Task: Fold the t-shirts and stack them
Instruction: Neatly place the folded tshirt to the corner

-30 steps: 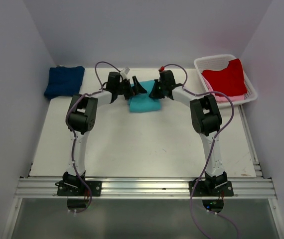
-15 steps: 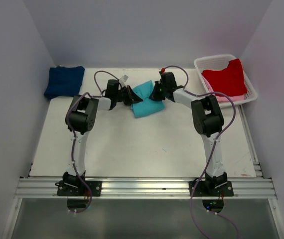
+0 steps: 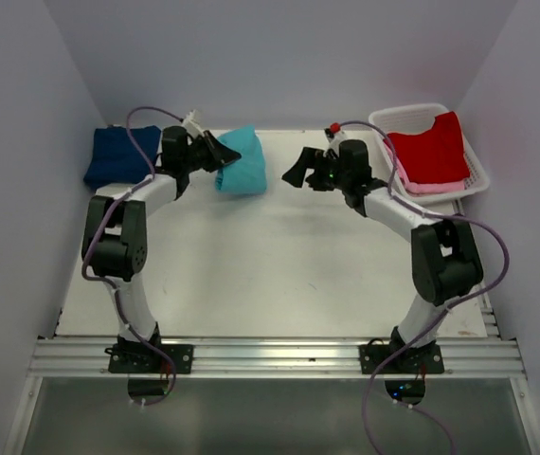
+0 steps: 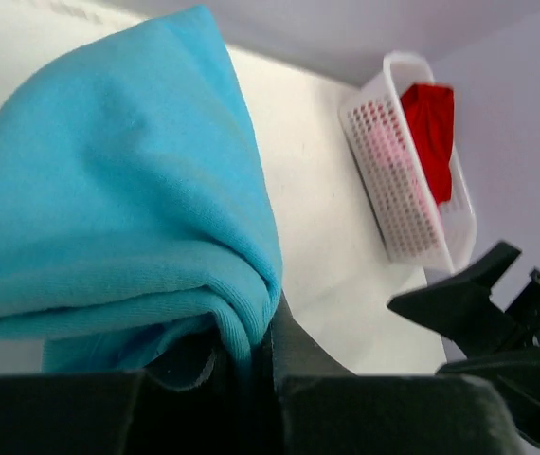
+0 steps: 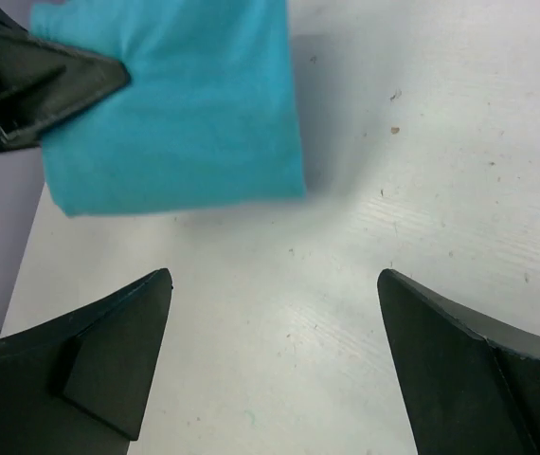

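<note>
top view: the left gripper (image 3: pixel 215 152) is clamped tight on one edge of the folded turquoise t-shirt (image 3: pixel 243 163). the bundle seems raised off the tabletop (image 3: pixel 279 256), just beside the navy t-shirt (image 3: pixel 121 154) that lies folded at the far corner. the right gripper (image 3: pixel 298 169) is spread wide and holds nothing, on the far side of the turquoise bundle from the navy t-shirt. well apart from the navy t-shirt, a white basket (image 3: pixel 380 121) holds a red t-shirt (image 3: pixel 428 147) over a pink one (image 3: pixel 422 187).

left wrist view: the jaws pinch a rolled fold of turquoise cloth.

right wrist view: only bare tabletop lies between the open fingers, and the turquoise bundle sits beyond them.

the step in hand looks like stacking. the left arm likely needs to bring the bundle over the navy t-shirt, square the edges, lower it and release. the one-edge grip may let the fold sag.
</note>
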Robot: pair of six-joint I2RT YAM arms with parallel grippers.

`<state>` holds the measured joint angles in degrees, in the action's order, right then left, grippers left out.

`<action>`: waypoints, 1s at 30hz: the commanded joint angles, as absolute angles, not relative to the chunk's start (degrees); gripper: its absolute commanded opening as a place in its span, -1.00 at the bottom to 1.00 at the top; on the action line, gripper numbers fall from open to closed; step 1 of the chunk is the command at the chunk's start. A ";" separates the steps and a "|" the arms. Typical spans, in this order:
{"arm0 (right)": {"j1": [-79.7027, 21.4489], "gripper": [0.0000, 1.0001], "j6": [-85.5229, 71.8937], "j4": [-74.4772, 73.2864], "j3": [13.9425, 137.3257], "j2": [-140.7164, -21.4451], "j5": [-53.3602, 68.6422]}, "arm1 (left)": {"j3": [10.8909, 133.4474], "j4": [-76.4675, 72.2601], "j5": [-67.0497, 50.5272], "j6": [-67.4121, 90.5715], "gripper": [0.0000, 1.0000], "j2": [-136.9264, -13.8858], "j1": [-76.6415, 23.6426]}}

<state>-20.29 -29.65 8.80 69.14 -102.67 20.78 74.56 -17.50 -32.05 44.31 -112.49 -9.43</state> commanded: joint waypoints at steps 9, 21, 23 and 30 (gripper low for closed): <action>-20.13 0.89 -25.05 9.06 49.42 -84.91 22.06 | 76.73 -19.07 -24.26 42.89 -1.00 -103.19 8.59; -20.56 0.92 -25.31 3.87 43.07 -81.48 23.29 | 77.61 -43.37 -26.72 59.47 -1.00 -108.62 24.95; -20.83 0.93 -25.49 3.08 42.98 -80.42 23.29 | 78.31 -46.74 -25.58 60.47 -1.00 -111.70 25.66; -21.71 0.93 -25.66 -2.01 42.36 -75.68 22.77 | 80.59 -49.92 -21.62 66.08 -1.00 -125.58 27.42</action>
